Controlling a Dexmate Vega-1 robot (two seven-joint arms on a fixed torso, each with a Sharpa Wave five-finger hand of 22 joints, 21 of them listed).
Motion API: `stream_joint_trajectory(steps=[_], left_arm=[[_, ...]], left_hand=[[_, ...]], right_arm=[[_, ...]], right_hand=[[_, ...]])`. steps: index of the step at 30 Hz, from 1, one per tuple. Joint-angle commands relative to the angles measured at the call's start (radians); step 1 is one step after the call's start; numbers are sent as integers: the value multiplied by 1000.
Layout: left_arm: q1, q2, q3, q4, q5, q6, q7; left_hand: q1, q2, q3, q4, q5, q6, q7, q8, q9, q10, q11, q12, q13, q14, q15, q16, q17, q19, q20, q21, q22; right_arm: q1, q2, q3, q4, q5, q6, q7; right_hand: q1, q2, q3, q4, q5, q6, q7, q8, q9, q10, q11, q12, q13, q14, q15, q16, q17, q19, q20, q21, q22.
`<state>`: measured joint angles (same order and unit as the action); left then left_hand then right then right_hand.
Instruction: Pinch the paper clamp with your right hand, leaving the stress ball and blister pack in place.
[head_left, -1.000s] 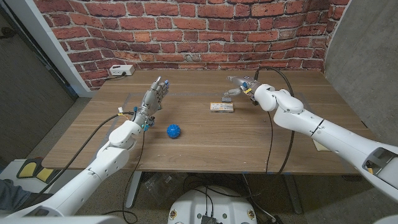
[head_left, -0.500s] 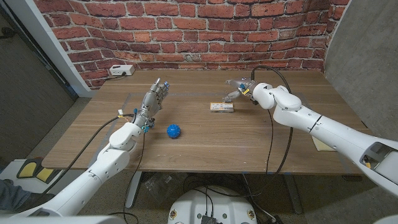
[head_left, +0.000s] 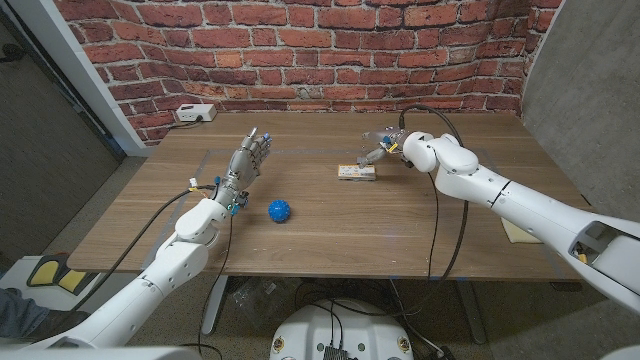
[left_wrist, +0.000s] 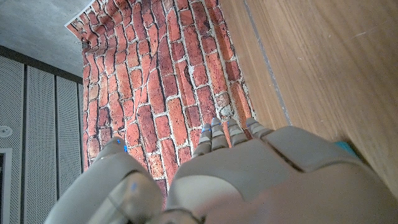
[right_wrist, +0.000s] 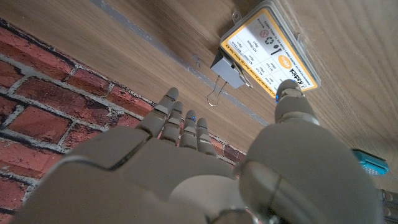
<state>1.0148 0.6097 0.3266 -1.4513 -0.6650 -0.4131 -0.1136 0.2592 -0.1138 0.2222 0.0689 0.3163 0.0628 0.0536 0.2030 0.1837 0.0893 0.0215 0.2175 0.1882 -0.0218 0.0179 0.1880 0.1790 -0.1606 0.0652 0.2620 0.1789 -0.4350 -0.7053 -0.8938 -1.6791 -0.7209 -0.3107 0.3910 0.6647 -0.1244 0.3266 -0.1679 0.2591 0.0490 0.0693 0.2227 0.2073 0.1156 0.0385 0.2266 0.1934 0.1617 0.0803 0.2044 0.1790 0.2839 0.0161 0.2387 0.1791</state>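
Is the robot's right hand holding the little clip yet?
No, in the right wrist view the right hand has its fingers spread, and the paper clamp lies untouched beside the blister pack.

From the head view the paper clamp (head_left: 364, 162) is too small to make out beside the blister pack (head_left: 357, 172), and the right hand (head_left: 385, 145) partly covers it.

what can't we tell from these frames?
- Head view: clamp behind the right hand; too small to make out.
- Right wrist view: clamp lies beside the blister pack; touching or apart unclear. Thumb tip overlaps the pack; contact unclear.
- Left wrist view: left hand blocks the table; the ball is hidden.
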Motion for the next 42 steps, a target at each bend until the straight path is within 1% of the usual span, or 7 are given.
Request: stream_joint_trajectory(steps=[1, 10, 17, 24, 31, 39, 42], left_arm=[[-9, 2, 12, 1, -2, 25, -12], [-23, -2, 18, 5, -1, 32, -19], [-33, -1, 23, 11, -1, 43, -24], [-39, -5, 27, 13, 2, 47, -21], [-40, -7, 28, 20, -2, 53, -20], [-46, -9, 29, 31, -6, 55, -25], [-50, -10, 30, 35, -7, 58, -29]], left_hand=[[5, -2, -4, 1, 8, 9, 1, 4, 3, 8, 1, 1, 4, 6, -2, 5, 5, -5, 9, -2, 6], [5, -1, -7, 1, 8, 10, -1, 4, 3, 10, 1, 0, 4, 8, -1, 5, 5, -4, 12, -4, 6], [6, 0, -8, 1, 9, 11, -1, 3, 4, 10, 1, 0, 4, 8, 0, 5, 5, -4, 13, -6, 6], [7, 1, -10, 1, 9, 12, -2, 3, 4, 12, 2, 0, 4, 9, -1, 5, 5, -1, 12, -6, 6], [8, 2, -11, 2, 9, 14, -2, 3, 4, 13, 2, -1, 4, 11, 0, 5, 5, -1, 12, -8, 7], [9, 3, -13, 2, 9, 17, 1, 4, 4, 13, 2, -1, 4, 10, 1, 4, 5, 0, 13, -9, 7], [9, 3, -13, 2, 9, 17, 1, 3, 4, 14, 2, -1, 4, 11, 1, 5, 5, -1, 14, -10, 7]], right_arm=[[26, 22, -6, 70, 6, 40, -2], [34, 29, -12, 94, 3, 49, -15], [33, 35, -13, 111, 9, 57, -35], [37, 45, -13, 137, 18, 63, -62], [46, 56, -23, 161, 22, 64, -68], [56, 65, -34, 178, 21, 61, -76], [56, 65, -35, 177, 21, 57, -78]], right_hand=[[21, 1, 1, 8, 11, 32, -12, 18, 3, 37, -12, 16, 1, 40, -13, 11, 4, 37, -2, 10, 4], [35, -1, -3, 13, 21, 76, -34, 33, 4, 83, -25, 27, 1, 105, -8, 17, 4, 88, 7, 20, 4], [46, 4, -2, 15, 28, 98, -47, 38, 3, 105, -33, 31, 1, 139, -18, 18, 4, 124, 15, 28, 4], [61, 0, -5, 15, 35, 131, -59, 47, 2, 142, -46, 38, 0, 191, 0, 17, 3, 191, 32, 45, 3], [66, -1, -8, 17, 39, 146, -61, 50, 2, 162, -53, 41, 0, 232, -5, 21, 2, 220, 28, 50, 2], [75, -4, -13, 18, 44, 181, -77, 59, 2, 204, -71, 49, 0, 274, -19, 17, 1, 258, 19, 56, 2], [77, -3, -14, 19, 44, 186, -81, 60, 2, 211, -72, 50, 0, 280, -20, 15, 1, 265, 20, 57, 2]])
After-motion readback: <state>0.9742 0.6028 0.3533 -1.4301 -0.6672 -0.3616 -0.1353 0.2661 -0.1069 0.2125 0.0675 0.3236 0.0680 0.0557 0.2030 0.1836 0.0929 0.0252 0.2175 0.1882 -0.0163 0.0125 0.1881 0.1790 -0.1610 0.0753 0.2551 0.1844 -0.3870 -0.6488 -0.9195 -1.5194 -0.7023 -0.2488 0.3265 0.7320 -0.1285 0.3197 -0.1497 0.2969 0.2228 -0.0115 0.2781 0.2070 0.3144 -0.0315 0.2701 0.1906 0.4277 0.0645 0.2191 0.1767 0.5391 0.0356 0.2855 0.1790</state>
